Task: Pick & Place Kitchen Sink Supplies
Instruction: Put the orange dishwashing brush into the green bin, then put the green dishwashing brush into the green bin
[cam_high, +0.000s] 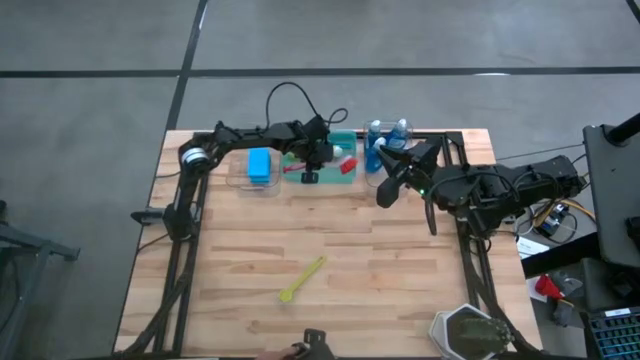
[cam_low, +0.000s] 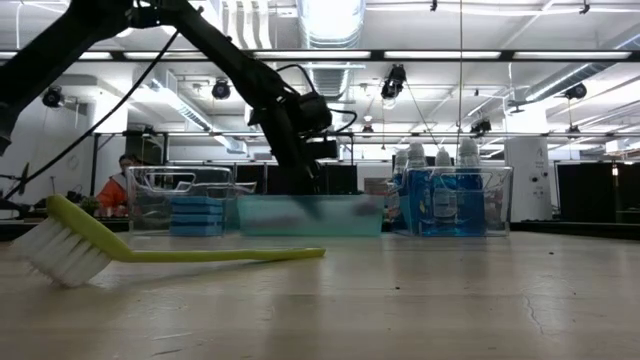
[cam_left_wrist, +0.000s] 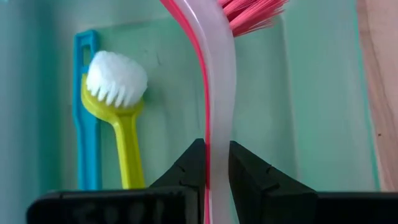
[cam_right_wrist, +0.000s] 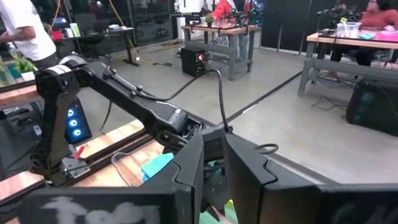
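Note:
A red dish brush with a pale handle and pink bristles lies over the green bin, between the fingers of my left gripper, which is shut on it. A yellow brush and a blue brush lie on the bin's floor. Another yellow-green brush lies flat on the table. Blue sponges fill the left clear bin, and bottles of blue liquid stand in the right one. My right gripper hovers in front of the bottle bin, narrowly open and holding nothing. My left gripper pinches the red brush's handle between its two fingers, some way back from the bristle head. The fingers come from above, pointing down into the green bin, and lie across the handle. Whether the brush head rests on the bin floor I cannot tell.
The three bins stand in a row along the table's far edge. The middle and near part of the wooden table holds only the loose yellow-green brush and, at the near right, a potted plant. A person sits in the room beyond.

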